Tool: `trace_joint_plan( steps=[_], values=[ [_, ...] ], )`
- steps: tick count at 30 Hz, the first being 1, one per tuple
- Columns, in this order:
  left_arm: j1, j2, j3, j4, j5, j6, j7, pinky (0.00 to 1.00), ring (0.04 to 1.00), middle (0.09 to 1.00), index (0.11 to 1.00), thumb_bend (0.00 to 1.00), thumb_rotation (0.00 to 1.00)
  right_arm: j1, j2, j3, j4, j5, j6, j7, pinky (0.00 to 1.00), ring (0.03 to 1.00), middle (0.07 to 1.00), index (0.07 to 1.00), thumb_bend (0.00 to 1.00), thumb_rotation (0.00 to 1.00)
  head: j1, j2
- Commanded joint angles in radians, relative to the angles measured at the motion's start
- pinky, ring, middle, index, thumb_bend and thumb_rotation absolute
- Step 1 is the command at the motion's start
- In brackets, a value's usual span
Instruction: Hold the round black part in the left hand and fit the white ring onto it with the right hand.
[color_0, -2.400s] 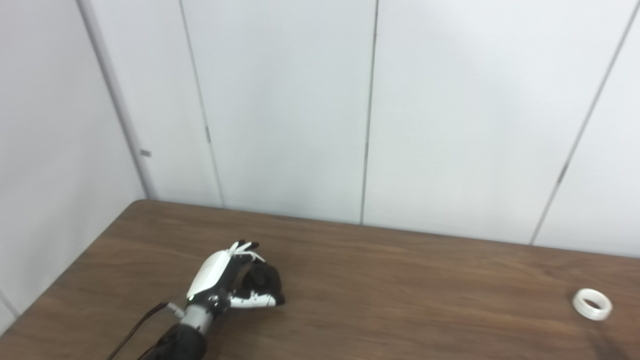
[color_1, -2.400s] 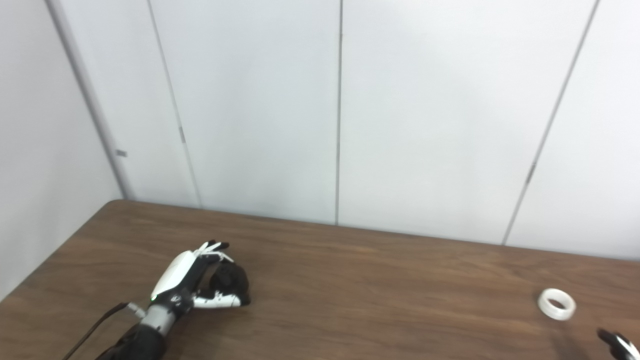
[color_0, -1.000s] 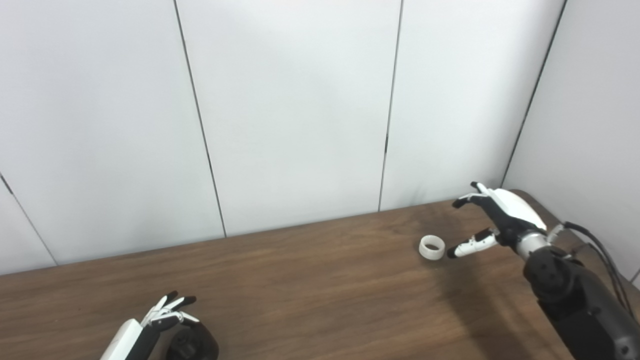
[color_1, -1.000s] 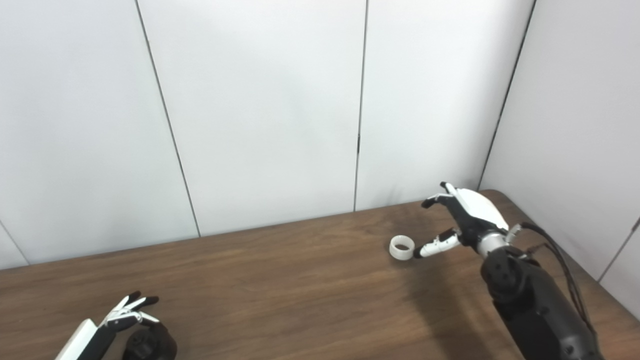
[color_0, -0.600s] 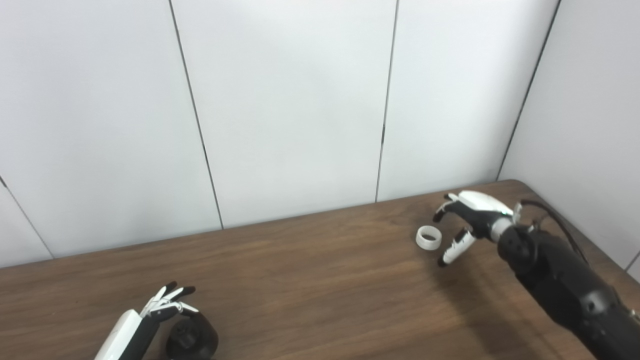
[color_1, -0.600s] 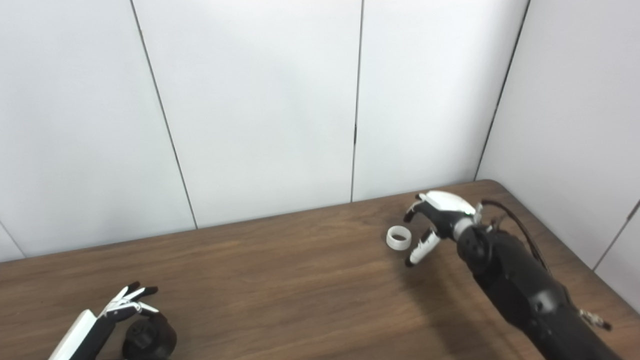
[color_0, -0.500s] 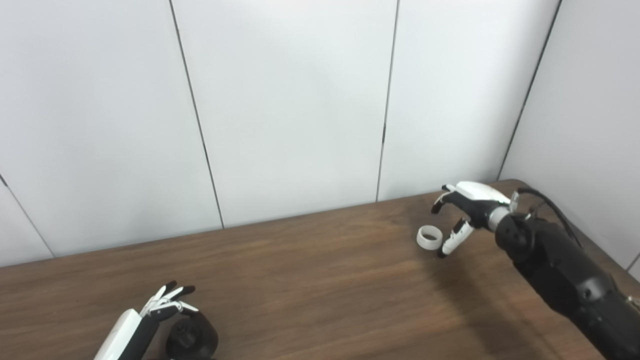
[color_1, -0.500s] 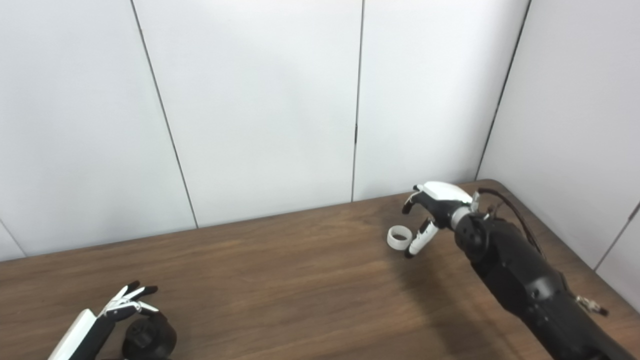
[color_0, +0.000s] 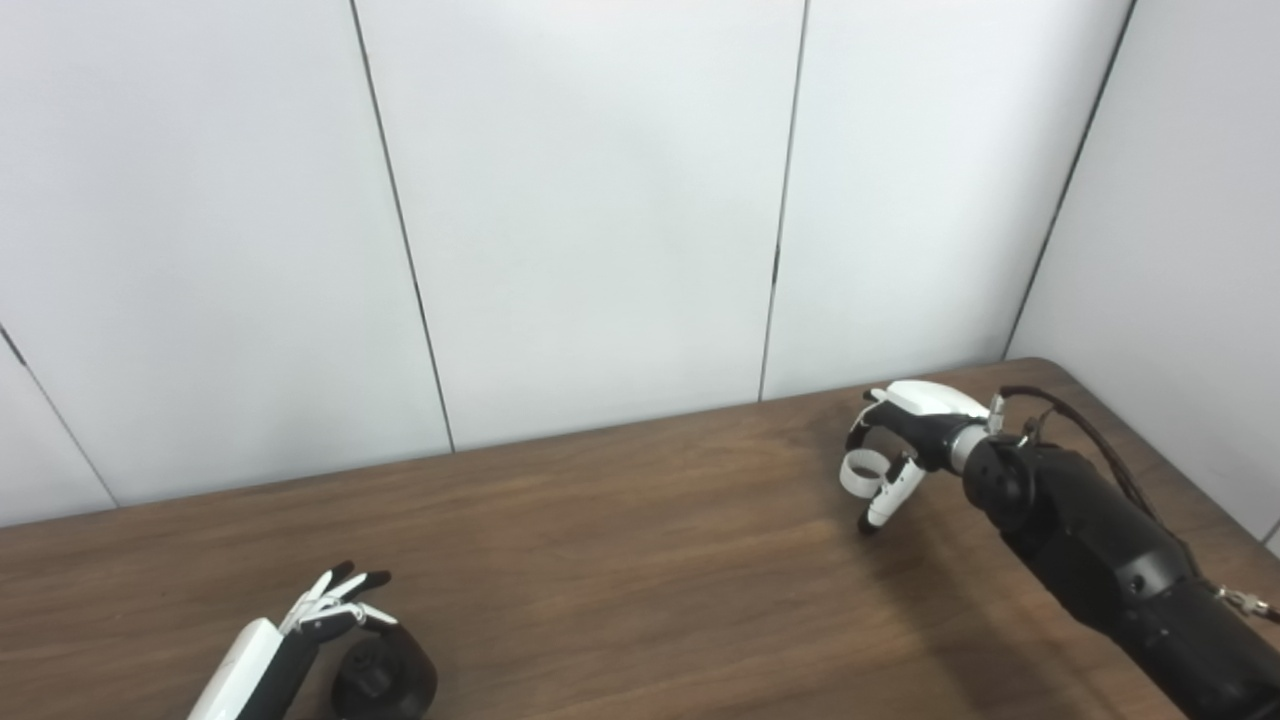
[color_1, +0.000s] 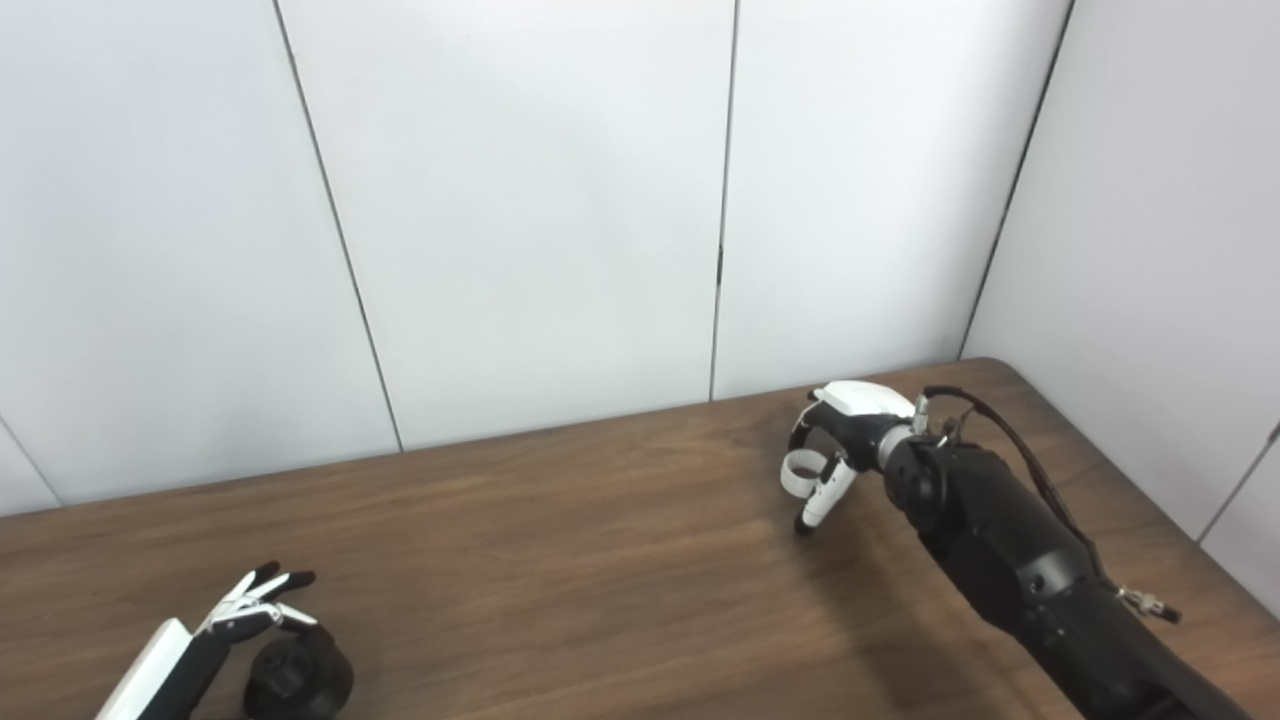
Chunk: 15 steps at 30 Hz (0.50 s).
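Note:
The round black part rests on the brown table at the bottom left, cut by the picture's lower edge. My left hand lies just left of it, its fingers stretched out and apart above the part; its thumb is out of frame. The white ring sits near the table's far right. My right hand arches over the ring, fingers curled down behind it and thumb pointing down along its near right side. The ring looks to be still on the table.
The table runs up to white wall panels at the back, and its right corner meets a side wall. A black cable loops off my right forearm.
The camera has panned right, so the picture shifted. My right hand came in to the ring from the right and brought its fingers over it. The left hand and black part also moved.

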Motion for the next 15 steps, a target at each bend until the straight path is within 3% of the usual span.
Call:
trace_joint_plan(
  steps=[1,15],
  values=[
    [-0.017,0.006,0.011,-0.030,-0.006,-0.018,0.007,1.00,1.000,0.901,0.481,0.51,0.03,-0.050,-0.025,-0.010,-0.006,-0.008,-0.009,-0.009,0.93,1.000,1.000,0.723,0.98,0.23,0.004,0.002],
    [-0.004,0.009,0.015,-0.047,-0.014,-0.023,0.001,1.00,1.000,0.898,0.481,0.51,0.03,-0.052,-0.028,-0.011,0.012,0.010,-0.021,0.000,0.94,1.000,1.000,0.734,0.95,0.20,0.003,0.007]
  ],
)
